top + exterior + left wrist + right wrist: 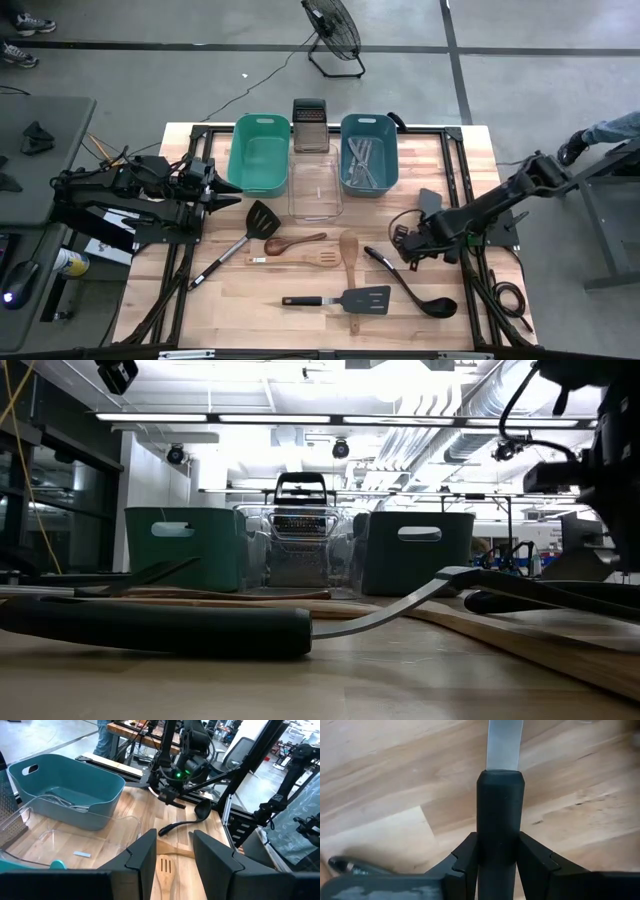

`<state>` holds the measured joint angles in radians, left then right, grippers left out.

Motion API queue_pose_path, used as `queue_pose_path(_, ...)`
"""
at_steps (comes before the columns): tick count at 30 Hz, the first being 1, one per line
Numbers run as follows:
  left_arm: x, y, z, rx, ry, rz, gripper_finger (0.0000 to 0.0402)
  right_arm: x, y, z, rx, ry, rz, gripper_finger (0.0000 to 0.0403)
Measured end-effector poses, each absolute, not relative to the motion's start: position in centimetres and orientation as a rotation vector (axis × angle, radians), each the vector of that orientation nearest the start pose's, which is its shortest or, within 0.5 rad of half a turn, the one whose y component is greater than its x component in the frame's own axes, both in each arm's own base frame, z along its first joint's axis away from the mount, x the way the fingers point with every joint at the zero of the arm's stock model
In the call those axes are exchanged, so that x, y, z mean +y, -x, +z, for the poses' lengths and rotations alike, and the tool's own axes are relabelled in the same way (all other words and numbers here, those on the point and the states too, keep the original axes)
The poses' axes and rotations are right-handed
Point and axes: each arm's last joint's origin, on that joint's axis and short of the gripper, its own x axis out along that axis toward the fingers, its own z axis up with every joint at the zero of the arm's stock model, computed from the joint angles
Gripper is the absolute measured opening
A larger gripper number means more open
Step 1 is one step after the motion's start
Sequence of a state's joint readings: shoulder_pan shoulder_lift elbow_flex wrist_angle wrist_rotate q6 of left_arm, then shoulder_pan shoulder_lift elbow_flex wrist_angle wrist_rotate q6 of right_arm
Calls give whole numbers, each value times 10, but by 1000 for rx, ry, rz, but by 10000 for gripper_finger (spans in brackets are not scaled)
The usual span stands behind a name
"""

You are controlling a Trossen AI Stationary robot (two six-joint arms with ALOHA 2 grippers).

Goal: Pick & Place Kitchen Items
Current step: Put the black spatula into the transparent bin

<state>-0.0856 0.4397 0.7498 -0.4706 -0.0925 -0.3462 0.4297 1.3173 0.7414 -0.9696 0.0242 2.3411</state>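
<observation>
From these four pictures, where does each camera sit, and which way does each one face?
High view: above the table, facing down at a slant; both arms show, left gripper and right gripper.
Low view: at tabletop height, facing level across the utensils toward the box grater.
Left wrist view: on the left arm, facing across the table; own fingers show.
Right wrist view: on the right arm, facing the tabletop; fingers grip a black handle.
Shared: high and left wrist views show the black ladle.
</observation>
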Motion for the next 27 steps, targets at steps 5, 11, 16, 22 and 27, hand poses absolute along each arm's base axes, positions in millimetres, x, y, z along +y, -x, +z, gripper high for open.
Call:
queue_pose_path(5,-5,-91,333,153,335,34,127,79,-162,197,1017,-1457,-1333,100)
queue_pose_path(11,-5,-91,333,152,335,35,127,74,-142,216,964,-1443,-1237,100)
queue_pose_path(16,-5,-92,333,145,335,39,127,68,-133,228,895,-1372,-1088,100)
queue_pose_path(22,-5,-93,339,84,340,45,127,60,-124,241,822,-1293,-930,100)
queue_pose_path(27,-3,-93,341,59,366,88,127,53,-115,250,766,-1264,-853,100)
